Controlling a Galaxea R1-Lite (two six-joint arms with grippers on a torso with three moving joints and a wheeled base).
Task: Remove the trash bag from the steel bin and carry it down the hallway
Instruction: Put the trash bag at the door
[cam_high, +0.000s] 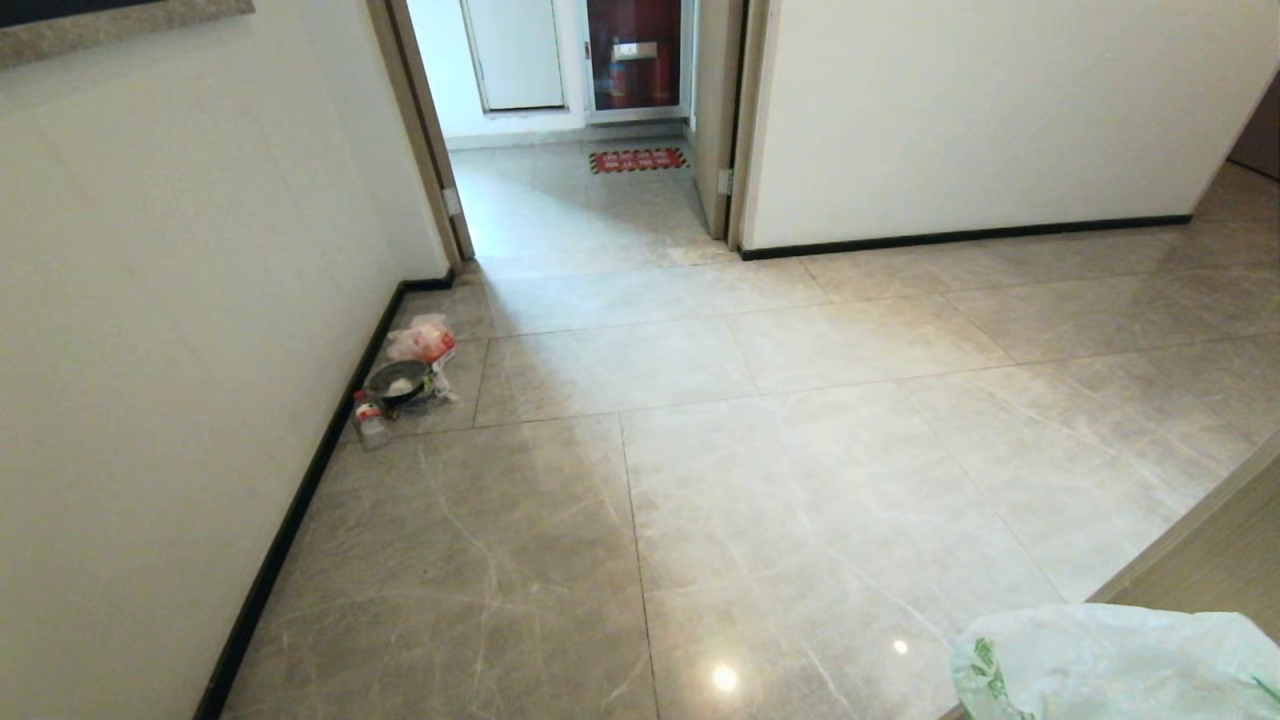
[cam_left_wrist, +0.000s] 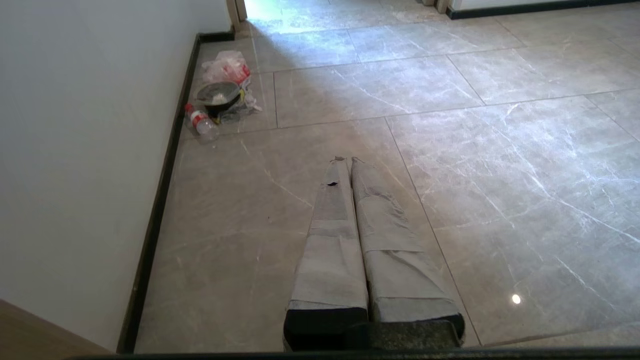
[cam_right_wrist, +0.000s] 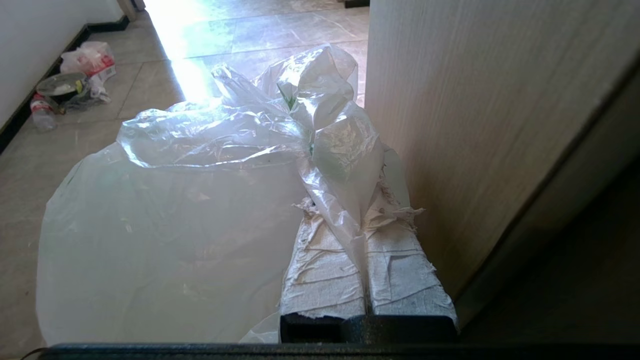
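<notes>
The trash bag (cam_high: 1110, 665), thin translucent white plastic with green print, shows at the lower right corner of the head view. In the right wrist view it billows wide (cam_right_wrist: 200, 200), and a twisted strip of it runs between the taped fingers of my right gripper (cam_right_wrist: 357, 210), which is shut on it. The left gripper (cam_left_wrist: 346, 161) is shut with nothing in it and hangs over the hallway floor (cam_high: 700, 450) of grey marbled tiles. The steel bin is out of view.
Against the left wall lie a pinkish-red plastic bag (cam_high: 422, 340), a small dark bowl (cam_high: 400, 380) and a plastic bottle (cam_high: 370, 418). A tan wood panel (cam_right_wrist: 475, 125) stands close on the right gripper's side. Ahead is an open doorway (cam_high: 580, 200) with a red mat (cam_high: 638, 160).
</notes>
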